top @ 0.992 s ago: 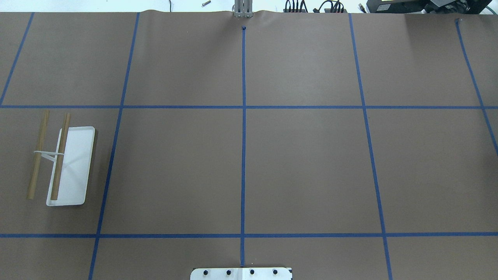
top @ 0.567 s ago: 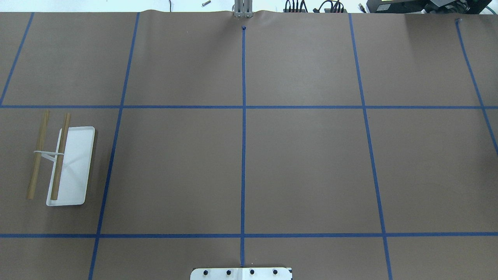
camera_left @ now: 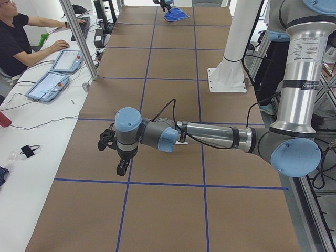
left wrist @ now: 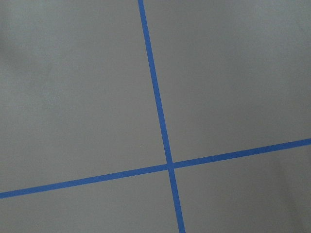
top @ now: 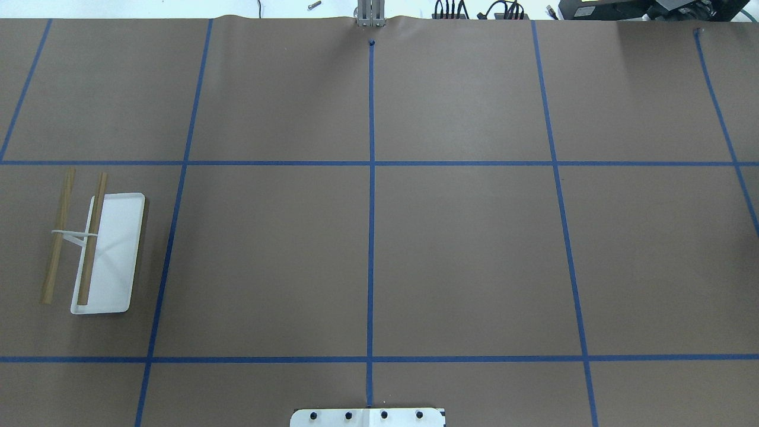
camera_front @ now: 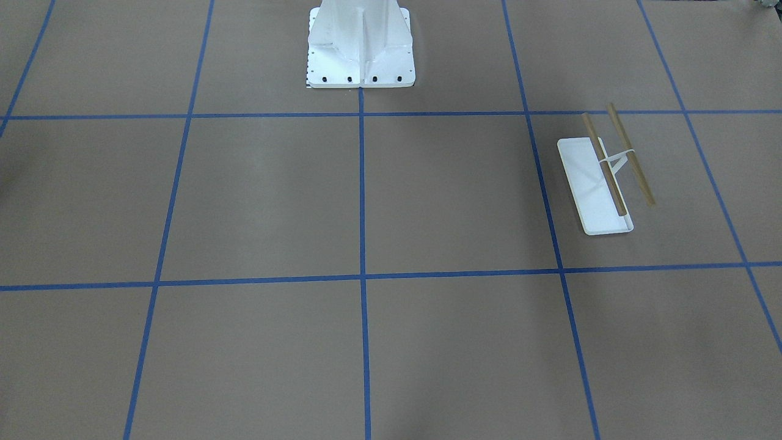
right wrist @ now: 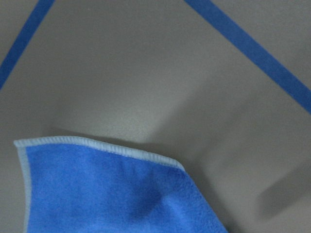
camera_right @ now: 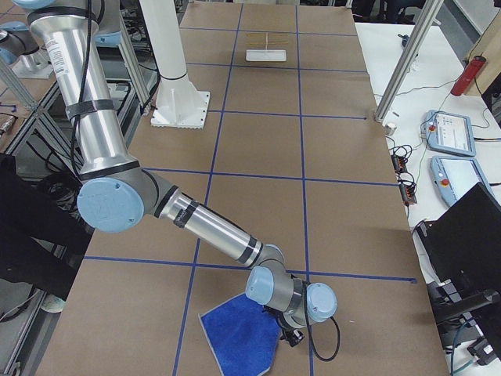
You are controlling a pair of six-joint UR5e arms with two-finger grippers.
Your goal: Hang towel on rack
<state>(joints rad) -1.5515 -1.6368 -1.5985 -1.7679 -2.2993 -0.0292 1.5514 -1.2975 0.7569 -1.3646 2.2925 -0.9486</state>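
The small square cloth towel, bright blue with a pale stitched edge (camera_right: 235, 345), lies on the brown paper-covered tabletop marked with blue tape lines (top: 462, 255), at the end on the robot's right. It falls outside both the overhead and the front-facing views. The right pincer (camera_right: 291, 338) sits low at the towel's edge. The right wrist view shows one corner of the cloth with a shadow under its hem, so that corner seems slightly raised. No fingers appear in that view, and I cannot tell whether the right pincer is open, closed or gripping the cloth. The small rack, with a flat white tray base, a thin white upright and two parallel brown wooden rods (top: 115, 261), stands bare at the opposite end, on the robot's left and well apart from the towel. The left arm reaches out over the tabletop with the left pincer (camera_left: 121, 169) pointing down, but I cannot tell whether it is open or closed either. The step in hand looks like picking up the towel, so the task is barely begun. The next move calls for a firm hold near the hem. It then needs a lift high enough to clear the tabletop, a long carry across, perhaps with a hand-over to the left arm, and a drape over one rod.
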